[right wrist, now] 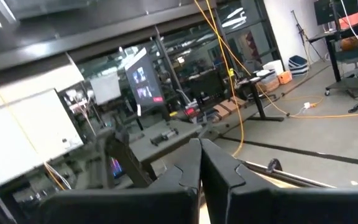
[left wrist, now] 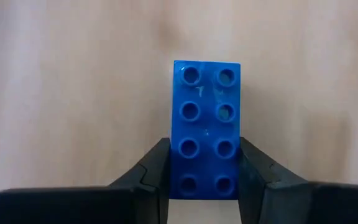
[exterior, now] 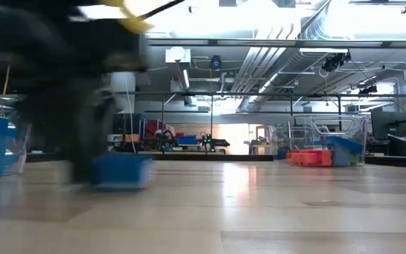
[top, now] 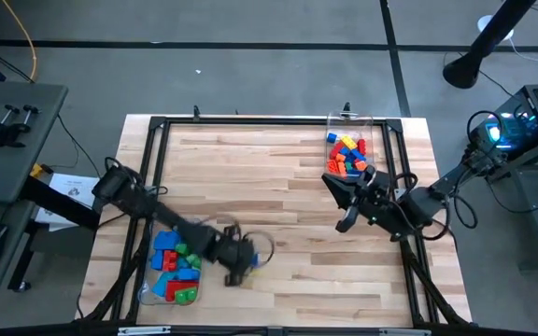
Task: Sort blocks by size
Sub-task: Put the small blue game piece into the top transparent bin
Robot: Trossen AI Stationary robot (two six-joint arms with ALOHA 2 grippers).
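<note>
One blue eight-stud brick pinched at its near end by left hand, just beside left tub on surface | likely sized for sorting | right hand pressed together, idle beside right tub

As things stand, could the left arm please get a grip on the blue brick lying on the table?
Probably yes: the left pincer already has its fingers against both long sides of the blue brick, with nothing between them.

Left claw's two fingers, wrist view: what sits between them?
A blue eight-stud plastic brick, flanked by the left claw, on bare wooden table.
</note>
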